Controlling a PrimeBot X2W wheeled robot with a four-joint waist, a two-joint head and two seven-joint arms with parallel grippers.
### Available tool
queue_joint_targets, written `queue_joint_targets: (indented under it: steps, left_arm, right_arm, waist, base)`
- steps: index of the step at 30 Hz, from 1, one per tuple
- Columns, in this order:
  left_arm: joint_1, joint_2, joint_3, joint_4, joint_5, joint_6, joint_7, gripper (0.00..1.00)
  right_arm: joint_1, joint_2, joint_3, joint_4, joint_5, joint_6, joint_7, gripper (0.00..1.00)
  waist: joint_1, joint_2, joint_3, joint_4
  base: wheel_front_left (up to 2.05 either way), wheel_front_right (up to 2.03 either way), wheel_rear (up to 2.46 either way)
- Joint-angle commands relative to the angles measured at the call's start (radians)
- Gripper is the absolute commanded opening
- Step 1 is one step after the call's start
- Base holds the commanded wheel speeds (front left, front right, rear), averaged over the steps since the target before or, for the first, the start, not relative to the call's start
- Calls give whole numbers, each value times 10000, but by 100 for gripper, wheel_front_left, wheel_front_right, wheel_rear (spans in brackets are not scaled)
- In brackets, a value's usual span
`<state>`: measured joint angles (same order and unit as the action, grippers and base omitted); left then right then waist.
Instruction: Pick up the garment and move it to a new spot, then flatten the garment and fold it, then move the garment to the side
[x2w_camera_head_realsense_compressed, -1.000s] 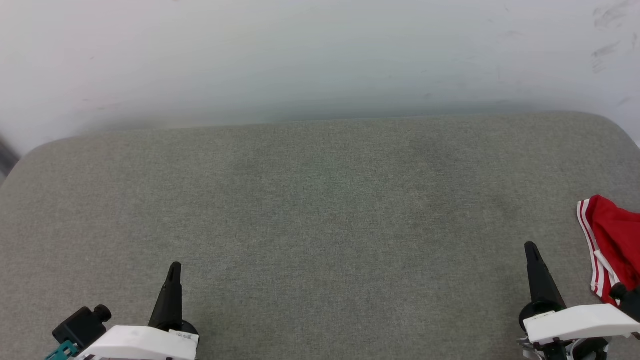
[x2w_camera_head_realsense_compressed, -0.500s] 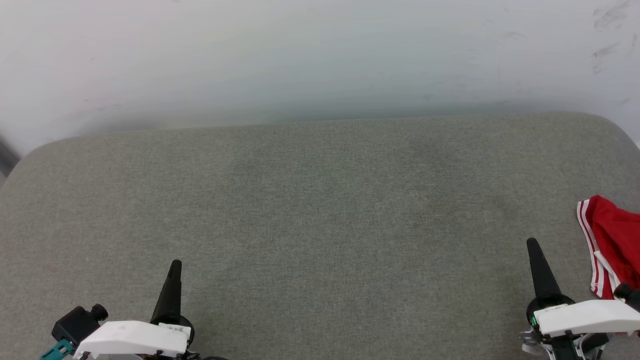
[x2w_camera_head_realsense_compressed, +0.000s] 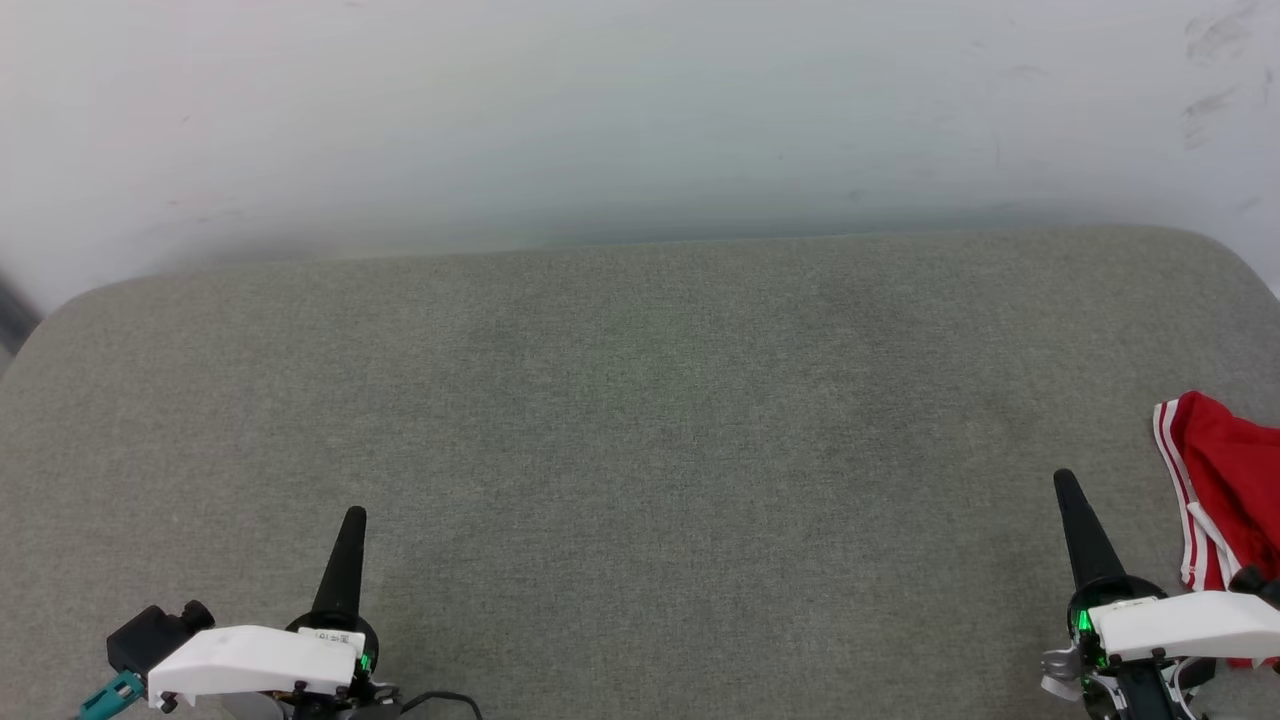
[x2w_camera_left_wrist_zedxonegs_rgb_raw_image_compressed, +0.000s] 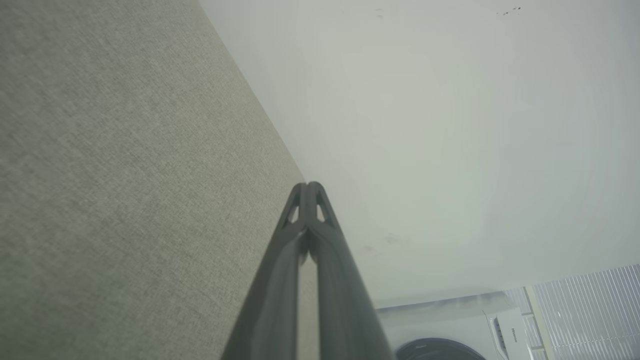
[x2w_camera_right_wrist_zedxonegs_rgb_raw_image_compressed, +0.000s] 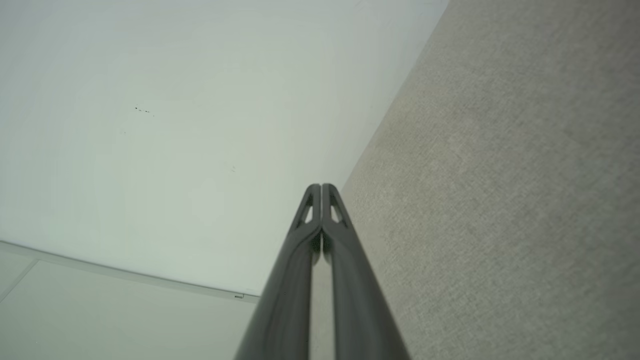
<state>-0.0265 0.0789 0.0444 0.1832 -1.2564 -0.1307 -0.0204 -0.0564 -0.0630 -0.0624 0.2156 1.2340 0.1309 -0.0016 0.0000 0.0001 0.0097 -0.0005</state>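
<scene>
While both arms sit low at the near edge, head view: left pincer (x2w_camera_head_realsense_compressed: 350, 518) and right pincer (x2w_camera_head_realsense_compressed: 1064, 482) are clenched, tips together, nothing in either. The garment (x2w_camera_head_realsense_compressed: 1228, 470) lies bunched on the desk (x2w_camera_head_realsense_compressed: 640, 420) at the far right, just beside the right pincer and cut off by the frame edge. That fits two stages: a heap waiting to be picked up, or a shirt already set aside. I can't judge the fold, as most of it is out of frame.

Risks as I see them:
- The right arm's white housing (x2w_camera_head_realsense_compressed: 1190, 625) overlaps the garment's lower part, so any swing of that arm could snag or drag the cloth.
- The cloth is soft and sits near the desk's right edge, so a nudge could send it over.
- With the garment half out of frame, any reach at it is poorly watched.

Left wrist view: fingers (x2w_camera_left_wrist_zedxonegs_rgb_raw_image_compressed: 300, 260) pressed shut, running along the desk toward the wall (x2w_camera_left_wrist_zedxonegs_rgb_raw_image_compressed: 450, 125), with a washing machine (x2w_camera_left_wrist_zedxonegs_rgb_raw_image_compressed: 440, 347) low right. No hazard here.

Right wrist view: fingers (x2w_camera_right_wrist_zedxonegs_rgb_raw_image_compressed: 345, 260) shut too, pointing along the desk and wall, so any contact with the cloth would go unwatched from this camera.
</scene>
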Motion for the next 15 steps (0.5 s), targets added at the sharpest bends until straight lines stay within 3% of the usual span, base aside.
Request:
queue_joint_targets:
  steps: [1, 15]
  left_arm:
    - [-215, 31, 66, -23, -212, 1, 49, 0]
    - [-437, 9, 159, 195, -1420, 1, 387, 0]
  right_arm:
    - [-204, -61, -42, -37, 242, -1, 45, 0]
    - [-353, -39, -146, 65, 1467, -2, 377, 0]
  waist:
    - [0, -1, -2, 0]
    - [0, -1, -20, 2]
  base:
    - [0, 0, 0]
    - [0, 0, 0]
